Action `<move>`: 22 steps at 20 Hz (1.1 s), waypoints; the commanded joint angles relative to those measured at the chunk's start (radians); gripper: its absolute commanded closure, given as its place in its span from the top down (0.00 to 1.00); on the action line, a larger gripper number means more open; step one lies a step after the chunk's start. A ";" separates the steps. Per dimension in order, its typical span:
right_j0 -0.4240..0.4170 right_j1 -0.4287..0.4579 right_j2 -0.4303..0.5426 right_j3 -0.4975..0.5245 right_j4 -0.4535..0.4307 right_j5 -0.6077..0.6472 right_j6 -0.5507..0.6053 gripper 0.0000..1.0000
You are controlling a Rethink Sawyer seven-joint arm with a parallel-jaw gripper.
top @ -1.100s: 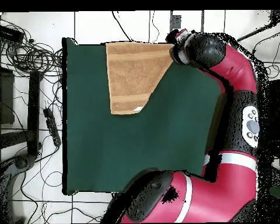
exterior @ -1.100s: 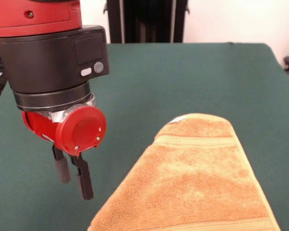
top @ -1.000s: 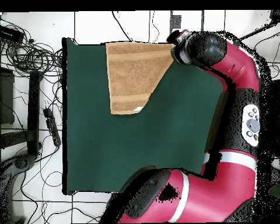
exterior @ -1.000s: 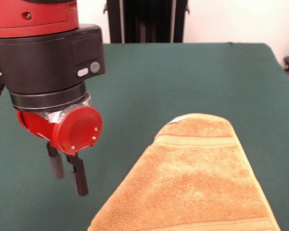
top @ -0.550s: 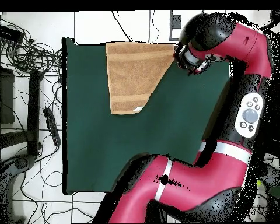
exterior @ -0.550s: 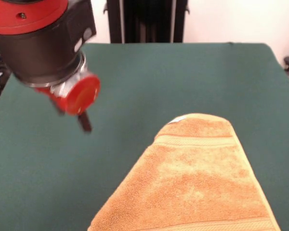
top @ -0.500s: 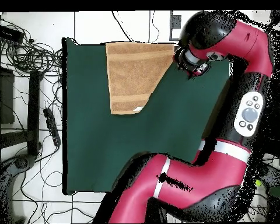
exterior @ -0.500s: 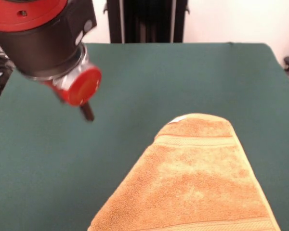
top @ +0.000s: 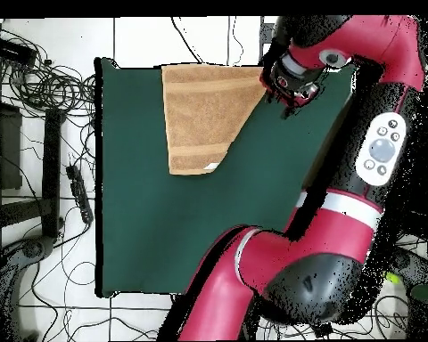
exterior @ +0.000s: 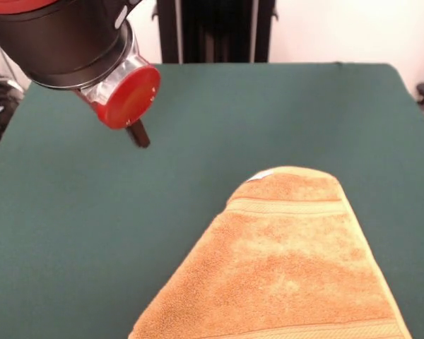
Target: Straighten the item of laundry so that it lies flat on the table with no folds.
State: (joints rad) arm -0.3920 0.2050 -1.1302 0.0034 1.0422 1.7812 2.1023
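Observation:
The orange-tan towel (exterior: 290, 261) lies on the green table (exterior: 219, 113) at the near right of the front view. Its left side runs as a long diagonal fold line and a white tag (exterior: 261, 174) shows at its far tip. A woven stripe band crosses it near the far end. In the overhead view the towel (top: 204, 111) lies at the table's (top: 164, 232) top edge. My gripper (exterior: 138, 134) hangs tilted above the table at the upper left of the front view, well apart from the towel and holding nothing of it. In the overhead view my gripper (top: 284, 89) is just right of the towel's diagonal edge.
The arm's red and black wrist (exterior: 78, 42) fills the front view's top left. A black stand (exterior: 212, 32) rises behind the table's far edge. Cables (top: 48, 89) lie on the floor left of the table in the overhead view.
My gripper has risen a little higher above the table from beside the towel's left edge, tilted, and moved toward the far side. The arm has swung round. The towel has not moved.

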 commanded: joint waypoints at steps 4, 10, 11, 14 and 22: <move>-0.002 0.097 -0.566 -0.003 0.468 -0.324 0.171 1.00; 0.008 0.147 -0.559 0.028 0.542 -0.522 0.185 1.00; 0.013 0.157 -0.545 0.034 0.539 -0.549 0.182 1.00; 0.031 0.183 -0.506 0.052 0.523 -0.614 0.187 1.00; 0.076 0.192 -0.499 0.088 0.473 -0.677 0.233 1.00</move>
State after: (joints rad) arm -0.3832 0.3700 -1.5571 0.0214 1.5275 1.1326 2.1023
